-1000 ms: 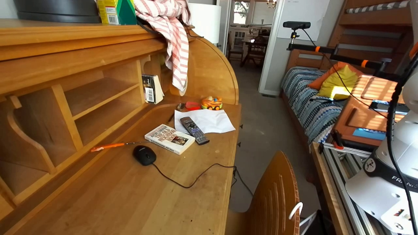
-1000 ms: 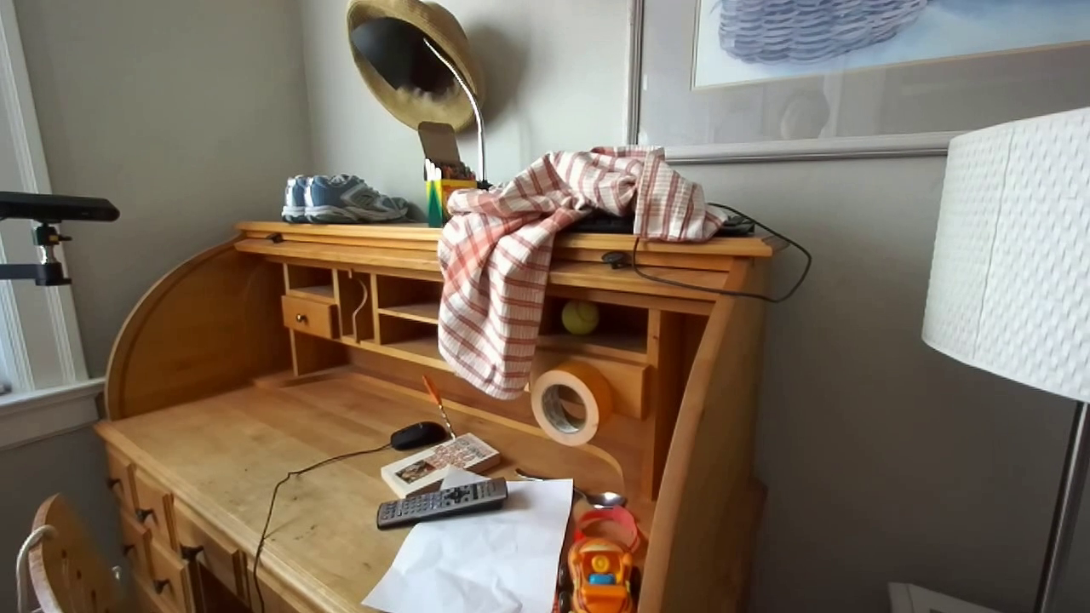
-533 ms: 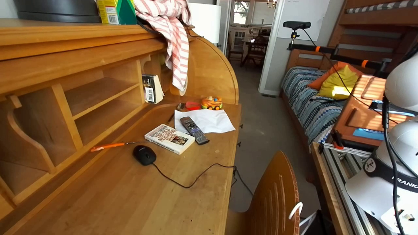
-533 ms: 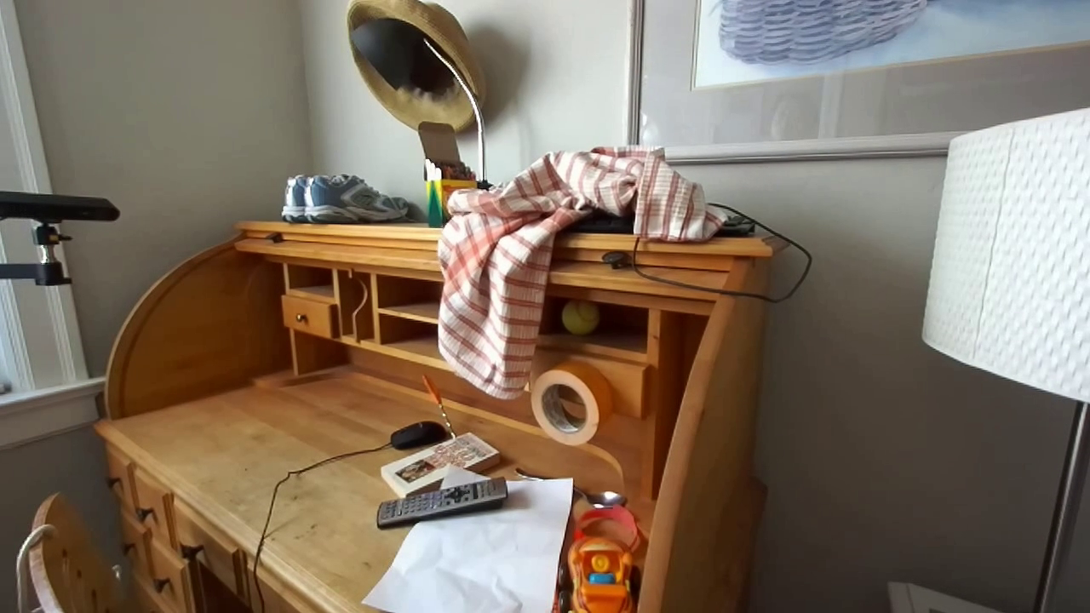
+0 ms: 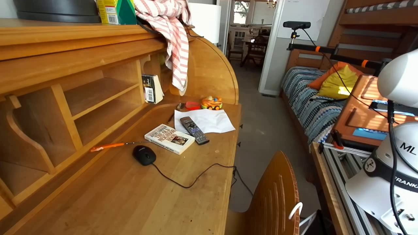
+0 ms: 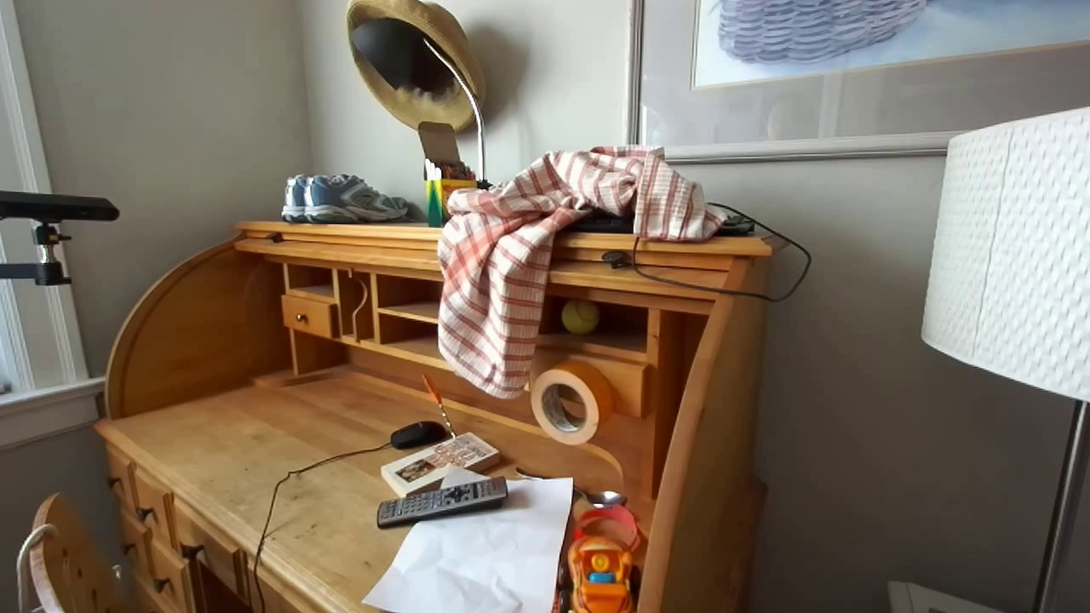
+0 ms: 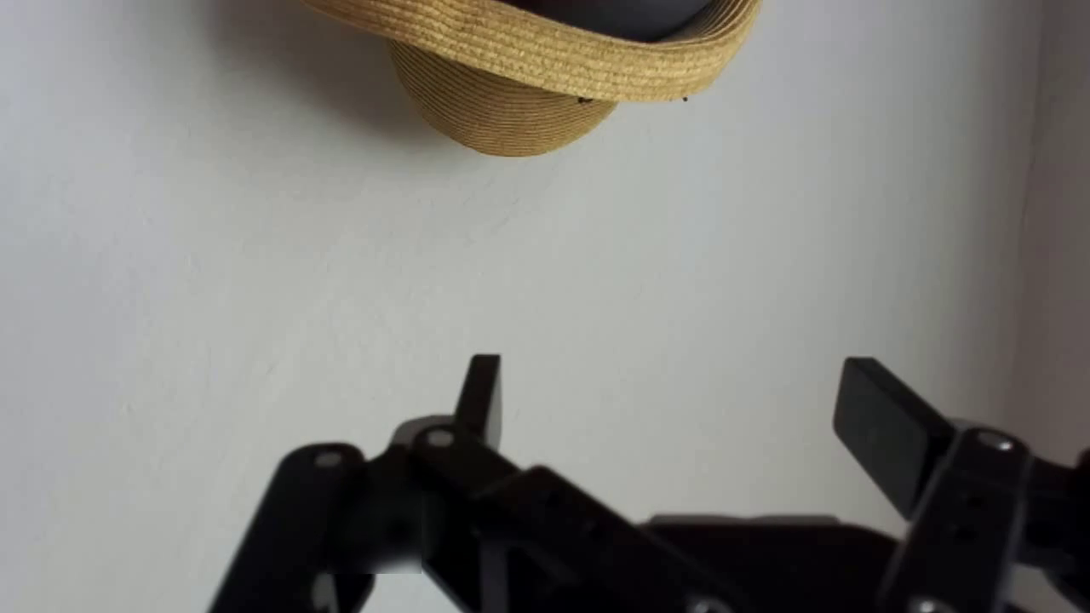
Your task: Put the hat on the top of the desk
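Wrist view, apparently inverted: the black two-fingered gripper (image 7: 673,375) stood spread, holding nothing; the tan woven-straw hat (image 7: 553,60) lay beyond the fingertips, probably lower, favouring descent. Tilted around a black lamp head (image 6: 392,53), it hung above the back edge of the honey-coloured wooden desk (image 6: 298,417).

"FRANKA" on black base band (image 5: 383,174), "ML" on white arm housing (image 5: 407,136) above, paperback (image 5: 169,139) lettering too small to read
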